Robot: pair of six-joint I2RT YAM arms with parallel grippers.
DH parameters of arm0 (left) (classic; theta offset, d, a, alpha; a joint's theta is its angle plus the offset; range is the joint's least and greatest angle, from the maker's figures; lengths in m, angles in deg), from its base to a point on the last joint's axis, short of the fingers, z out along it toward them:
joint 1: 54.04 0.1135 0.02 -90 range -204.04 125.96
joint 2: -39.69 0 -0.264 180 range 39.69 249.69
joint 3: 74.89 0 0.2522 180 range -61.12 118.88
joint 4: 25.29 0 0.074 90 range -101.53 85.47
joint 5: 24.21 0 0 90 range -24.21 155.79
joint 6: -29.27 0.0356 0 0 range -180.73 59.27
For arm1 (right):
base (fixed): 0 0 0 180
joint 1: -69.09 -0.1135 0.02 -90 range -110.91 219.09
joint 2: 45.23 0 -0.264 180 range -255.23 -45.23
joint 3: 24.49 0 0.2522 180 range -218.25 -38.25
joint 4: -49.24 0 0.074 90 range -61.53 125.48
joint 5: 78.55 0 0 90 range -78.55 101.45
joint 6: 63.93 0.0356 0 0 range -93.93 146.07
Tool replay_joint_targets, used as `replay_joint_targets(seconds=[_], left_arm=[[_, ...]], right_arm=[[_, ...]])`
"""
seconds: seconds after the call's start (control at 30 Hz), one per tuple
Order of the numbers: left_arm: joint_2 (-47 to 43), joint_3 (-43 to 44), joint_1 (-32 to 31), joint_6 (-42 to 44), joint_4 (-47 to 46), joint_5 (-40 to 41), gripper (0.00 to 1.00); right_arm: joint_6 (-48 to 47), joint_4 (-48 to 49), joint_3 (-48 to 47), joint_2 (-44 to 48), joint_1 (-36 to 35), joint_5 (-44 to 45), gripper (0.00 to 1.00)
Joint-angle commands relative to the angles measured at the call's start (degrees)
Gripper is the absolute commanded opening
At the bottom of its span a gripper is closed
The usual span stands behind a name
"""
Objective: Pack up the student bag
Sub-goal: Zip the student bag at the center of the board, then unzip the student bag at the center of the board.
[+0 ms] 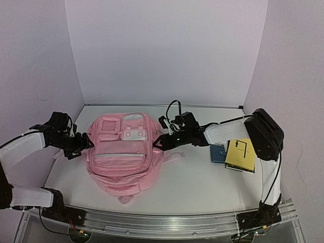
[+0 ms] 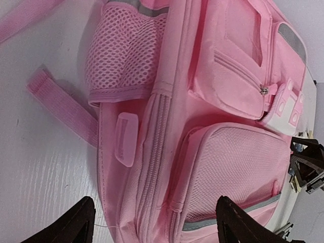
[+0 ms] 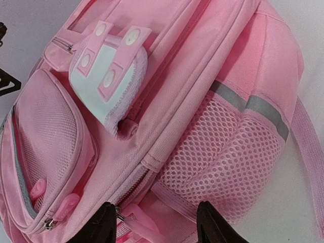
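The student bag [image 1: 124, 152] is a pink backpack lying flat on the white table, front pockets up. My left gripper [image 1: 86, 144] hovers at its left edge. In the left wrist view that gripper [image 2: 154, 228] is wide open, and its dark fingertips [image 2: 235, 223] straddle the side zip seam without touching it. My right gripper [image 1: 158, 143] sits at the bag's right edge. In the right wrist view it [image 3: 157, 228] is open, with a pink zipper pull [image 3: 132, 223] between its fingers [image 3: 104, 225] beside the mesh side pocket [image 3: 228, 162].
A yellow book [image 1: 240, 154] and a small blue item [image 1: 218, 153] lie on the table right of the bag, under the right arm. A loose pink strap [image 2: 63, 104] trails off the bag's left side. White walls enclose the back and sides.
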Motion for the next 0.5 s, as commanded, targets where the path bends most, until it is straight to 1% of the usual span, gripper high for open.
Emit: replay_joint_targets(seconds=[0.0, 0.13, 0.2, 0.37, 0.47], left_arm=[[0.2, -1.4, 1.3, -1.0, -1.9, 0.6, 0.77], [0.8, -2.6, 1.6, -1.5, -4.3, 0.7, 0.71], [1.3, -3.0, 1.7, -1.6, -5.6, 0.1, 0.7], [2.8, -3.3, 2.0, -2.1, -7.6, -0.7, 0.62], [3.7, -3.6, 2.1, -2.1, -8.4, -0.5, 0.61]], right_arm=[[-1.5, -0.6, -2.5, -1.5, -0.3, -2.6, 0.46], [-1.8, -0.7, -2.6, -1.6, -0.3, -3.9, 0.35], [-1.9, -0.7, -2.7, -1.6, -0.3, -4.6, 0.3], [-2.1, -0.7, -2.6, -1.4, -0.3, -6.6, 0.27], [-2.1, -0.7, -2.2, -1.2, -0.3, -7.3, 0.26]])
